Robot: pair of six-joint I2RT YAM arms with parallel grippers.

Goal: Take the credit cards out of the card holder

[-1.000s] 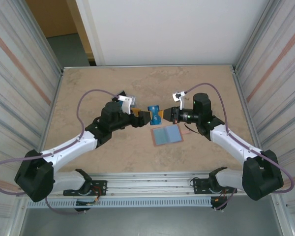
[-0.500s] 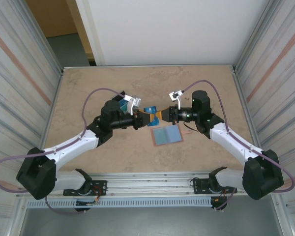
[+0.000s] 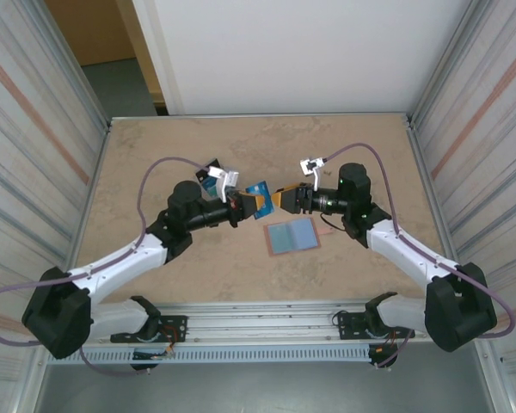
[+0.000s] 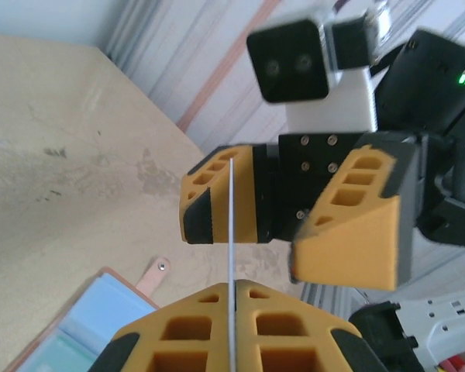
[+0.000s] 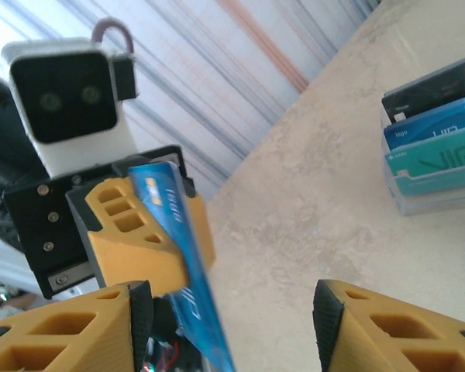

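Blue credit card [image 3: 259, 190]: passed across in mid-air, now clamped in left hand [image 3: 251, 205], right hand [image 3: 283, 199] just parted, empty; card holder [image 3: 291, 234] lies open on table [image 3: 155, 155], one card out.

Glossy blue plastic credit card [image 5: 180, 256] sits between the left gripper [image 4: 232, 298]'s matt orange plastic fingers [image 4: 294, 341]. The salmon leather-look card holder [image 3: 292, 235] lies on the matt, stone-patterned table [image 3: 155, 155], beside ribbed metal wall panels [image 3: 34, 129].

1. Your left wrist view cuts the card holder [image 4: 77, 325] at the bottom edge, left gripper [image 4: 232, 298] covering part
2. You get the held card [image 4: 231, 232] edge-on there, face unreadable
3. Right wrist: card pile [image 5: 434, 147] clipped at right edge, print too small for you
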